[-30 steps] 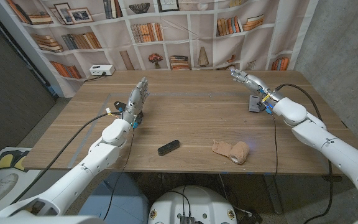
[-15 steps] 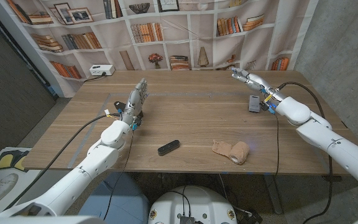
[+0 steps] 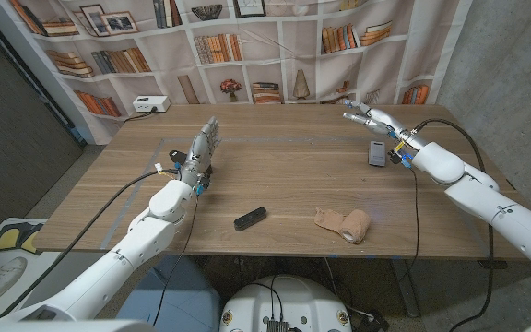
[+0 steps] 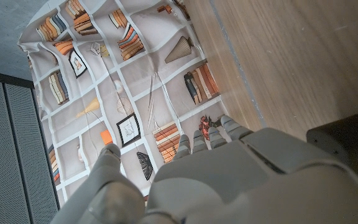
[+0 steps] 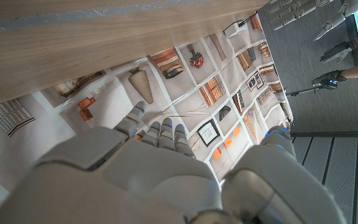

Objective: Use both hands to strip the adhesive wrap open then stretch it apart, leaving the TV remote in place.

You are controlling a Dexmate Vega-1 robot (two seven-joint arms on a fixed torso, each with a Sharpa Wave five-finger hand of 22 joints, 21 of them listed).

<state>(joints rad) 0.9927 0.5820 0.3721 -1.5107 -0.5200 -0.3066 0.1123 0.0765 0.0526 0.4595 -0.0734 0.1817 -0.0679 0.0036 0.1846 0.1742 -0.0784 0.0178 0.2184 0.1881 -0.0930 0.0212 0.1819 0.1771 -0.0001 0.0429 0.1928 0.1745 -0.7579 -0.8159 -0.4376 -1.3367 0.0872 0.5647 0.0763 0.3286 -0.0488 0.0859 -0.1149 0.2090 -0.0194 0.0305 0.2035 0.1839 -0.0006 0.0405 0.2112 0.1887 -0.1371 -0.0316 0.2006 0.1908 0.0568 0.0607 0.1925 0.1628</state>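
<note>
Wooden table (image 3: 293, 175), bookshelf-print backdrop (image 3: 247, 46) along its far edge.
Your left hand (image 3: 201, 152) and right hand (image 3: 369, 117) hold nothing, fingers apart, toward the far corners; adhesive wrap (image 3: 344, 223) and TV remote (image 3: 250, 219) lie by the near edge, bare wood between. The right wrist view adds a person's gloved hands.

We note white, rounded arm shells, a grey segmented left robot hand (image 3: 202, 148) and right robot hand (image 3: 369, 117), black cables along both forearms, small blue wrist fittings.
</note>
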